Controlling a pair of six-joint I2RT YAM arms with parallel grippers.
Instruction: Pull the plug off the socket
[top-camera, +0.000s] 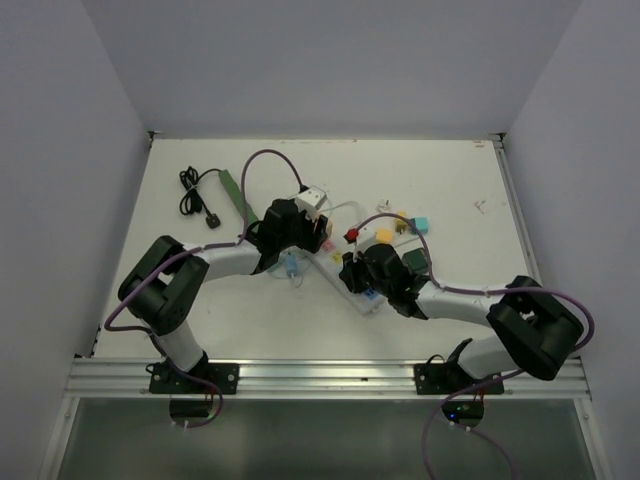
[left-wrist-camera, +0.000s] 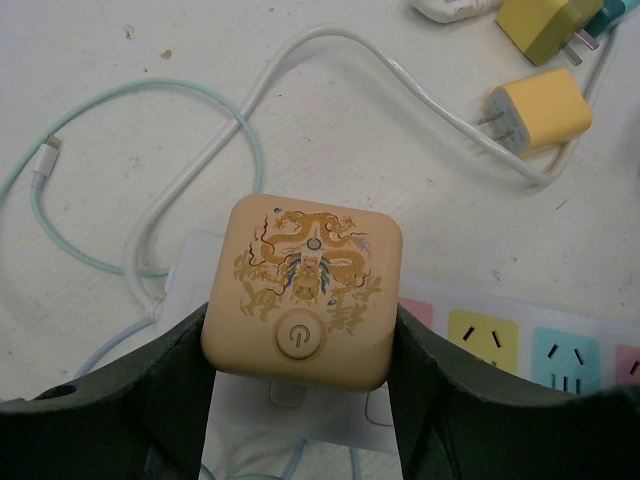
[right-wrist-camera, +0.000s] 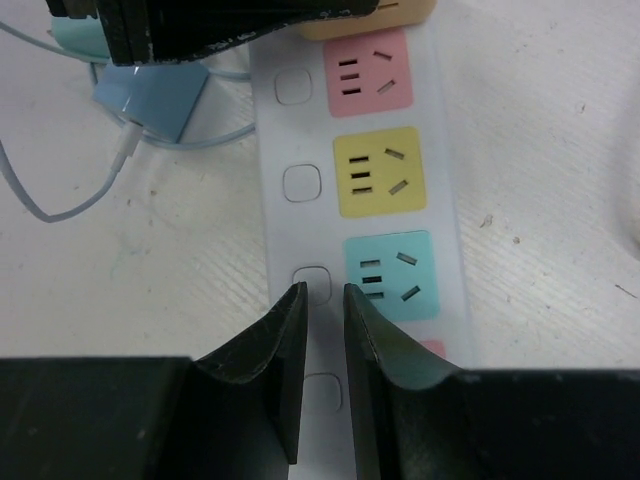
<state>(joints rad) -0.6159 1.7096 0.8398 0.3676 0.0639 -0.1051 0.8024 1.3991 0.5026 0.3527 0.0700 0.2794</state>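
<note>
A tan square plug (left-wrist-camera: 305, 290) with a dragon print and a round power button sits over the end of the white power strip (left-wrist-camera: 520, 340). My left gripper (left-wrist-camera: 305, 350) is shut on its two sides; whether its pins are still in the socket is hidden. In the top view the left gripper (top-camera: 290, 235) covers the plug. My right gripper (right-wrist-camera: 323, 295) has its fingers almost together, empty, tips just above the strip (right-wrist-camera: 300, 230) beside the teal socket (right-wrist-camera: 390, 275). It also shows in the top view (top-camera: 362, 285) over the strip (top-camera: 335, 268).
Yellow adapters (left-wrist-camera: 540, 110) and a white cable (left-wrist-camera: 330, 50) lie beyond the plug, a mint cable (left-wrist-camera: 150, 95) to its left. A blue adapter (right-wrist-camera: 160, 95) lies beside the strip. A black cable (top-camera: 200, 200), a green bar (top-camera: 232, 190) and a white cube adapter (top-camera: 313, 198) lie at the back.
</note>
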